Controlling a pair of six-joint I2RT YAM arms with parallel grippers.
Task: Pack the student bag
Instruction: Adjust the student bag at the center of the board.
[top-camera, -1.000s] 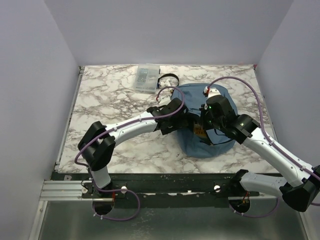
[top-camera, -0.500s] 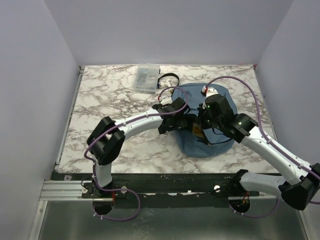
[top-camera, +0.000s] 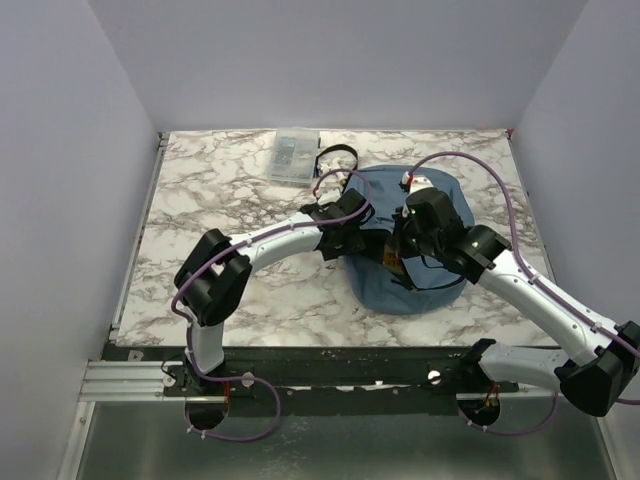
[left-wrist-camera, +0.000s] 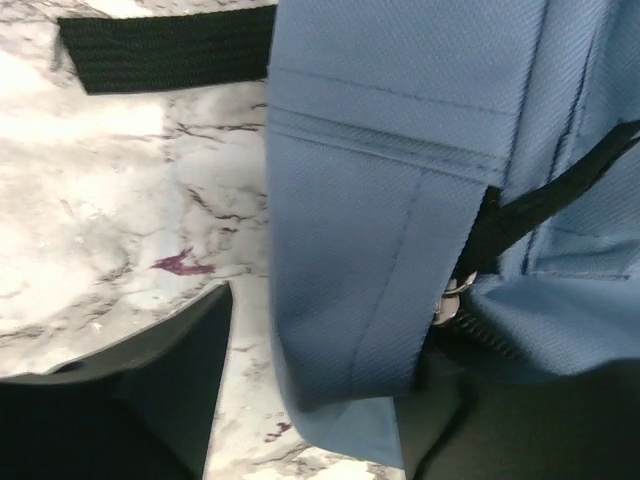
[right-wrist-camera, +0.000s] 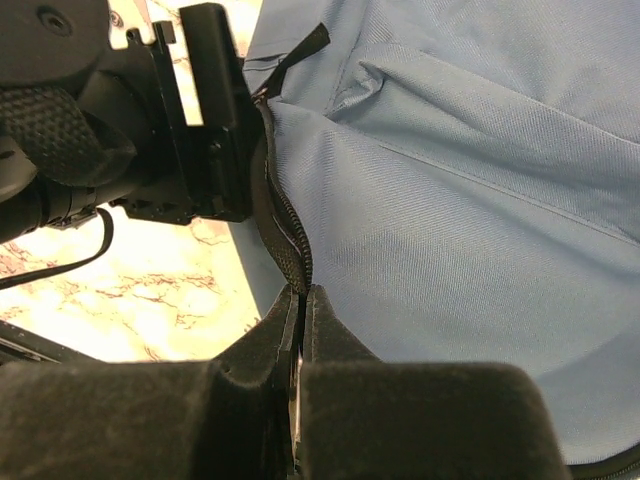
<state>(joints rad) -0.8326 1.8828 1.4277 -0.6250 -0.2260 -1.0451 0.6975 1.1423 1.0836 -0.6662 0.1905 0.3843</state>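
The dusty-blue student bag (top-camera: 420, 270) lies flat right of the table's middle. My left gripper (top-camera: 345, 238) is at the bag's left edge, open. In the left wrist view a blue fabric edge (left-wrist-camera: 350, 300) of the bag hangs between the jaws. The left finger (left-wrist-camera: 150, 400) stands apart from that edge, with bare marble between them. My right gripper (top-camera: 402, 252) is over the bag's middle, shut. Its fingertips (right-wrist-camera: 303, 292) pinch the black zip edge (right-wrist-camera: 285, 225) of the bag (right-wrist-camera: 470, 200). The left gripper's black body (right-wrist-camera: 180, 130) shows just beyond the zip.
A small clear plastic box (top-camera: 293, 157) sits at the back of the marble table (top-camera: 200, 190). A black strap (top-camera: 335, 155) loops out from the bag's top, and the black strap (left-wrist-camera: 170, 50) also shows on the marble. Grey walls close in on both sides.
My left gripper has moved lower at the bag's left edge. The right gripper has shifted slightly left, still pinching the zip edge.
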